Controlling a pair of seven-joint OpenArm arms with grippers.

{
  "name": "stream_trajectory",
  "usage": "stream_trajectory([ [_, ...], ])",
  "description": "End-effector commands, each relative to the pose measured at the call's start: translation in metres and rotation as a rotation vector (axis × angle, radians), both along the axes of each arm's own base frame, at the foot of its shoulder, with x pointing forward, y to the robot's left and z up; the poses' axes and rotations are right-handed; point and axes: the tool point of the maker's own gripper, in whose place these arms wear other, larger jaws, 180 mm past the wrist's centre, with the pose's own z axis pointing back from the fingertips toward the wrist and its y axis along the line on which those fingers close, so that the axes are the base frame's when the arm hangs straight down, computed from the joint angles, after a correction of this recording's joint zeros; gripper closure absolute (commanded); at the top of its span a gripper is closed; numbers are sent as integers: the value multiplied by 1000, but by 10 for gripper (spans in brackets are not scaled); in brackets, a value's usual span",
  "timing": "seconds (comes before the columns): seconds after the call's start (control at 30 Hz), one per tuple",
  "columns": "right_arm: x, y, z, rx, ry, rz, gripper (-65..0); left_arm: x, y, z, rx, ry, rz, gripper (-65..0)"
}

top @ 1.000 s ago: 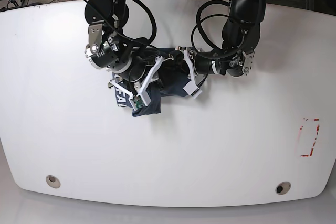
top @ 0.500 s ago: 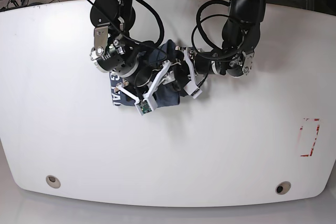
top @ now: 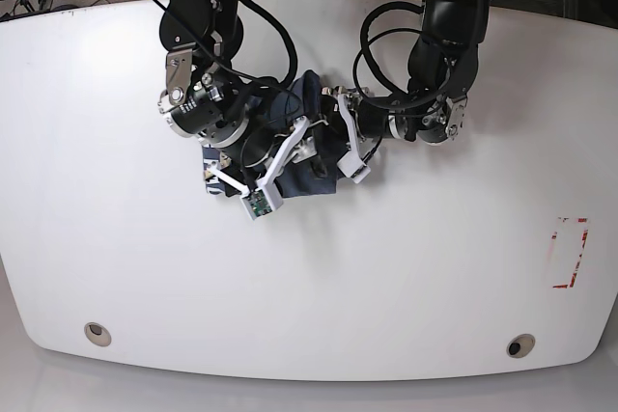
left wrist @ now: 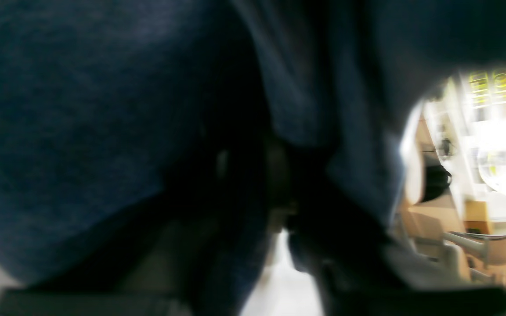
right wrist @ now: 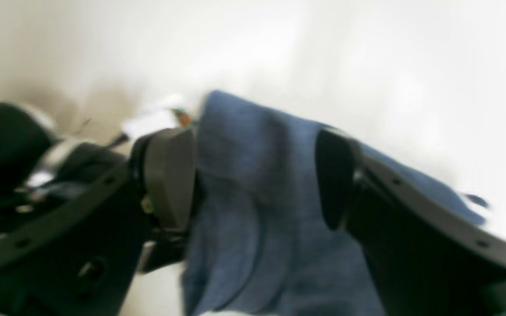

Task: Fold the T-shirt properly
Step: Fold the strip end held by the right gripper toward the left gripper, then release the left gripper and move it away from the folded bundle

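1. The T-shirt lies bunched in a dark slate-blue heap on the white table, in the upper middle of the top, between the two arms.
2. The heap is compact and uneven, with one fold raised toward the far edge. White lettering shows only at its near-left corner, partly covered by the right arm.
3. The right gripper has its fingers apart. In the right wrist view blue cloth runs between the two dark pads and spreads below them; the cloth sits against the left pad, while the right pad appears to stand just off it, though blur leaves this uncertain.
4. In the base view the right gripper's white camera bracket lies across the near side of the heap, pointing to the near-left.
5. The left gripper is at the right side of the heap, its fingers touching or just beside the fabric.
6. The left wrist view is almost filled by dark, out-of-focus cloth pressed close to the lens; whether the left fingers are apart or clamped cannot be told.
7. A red-outlined rectangle is marked near the table's right edge, well apart from the T-shirt.
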Motion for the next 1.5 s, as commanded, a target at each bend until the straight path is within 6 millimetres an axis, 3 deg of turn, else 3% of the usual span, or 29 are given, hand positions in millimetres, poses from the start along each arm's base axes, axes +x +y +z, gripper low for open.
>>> stream_trajectory([
  [0.0, 9, -7, 17, 14, -68, -17, -401, 5, -4, 11, -52, 21, 16, -246],
  [0.17, 10, -21, 14, -28, -79, -17, -401, 23, -1, 30, -119, -10, 49, -317],
  [0.43, 12, -41, 12, -74, -96, -18, -401, 48, 28, 44, -115, -55, 97, -325],
  [0.8, 11, -45, 14, -31, -97, -18, -401, 74, 100, 72, -187, -84, 243, -325],
  [1.0, 11, -46, 13, -38, -96, -18, -401, 89, 156, 109, -150, -209, 300, -325],
  [1.2, 12, -60, 9, -89, -92, -16, -400, 96, 204, 125, -77, -273, 360, -325],
  [1.33, 15, -75, 2, -118, -85, -28, -335, 93, 207, 133, -42, -309, 333, -325],
  [1.47, 20, -95, -7, -141, -86, -49, -184, 86, 182, 137, 11, -356, 233, -325],
])
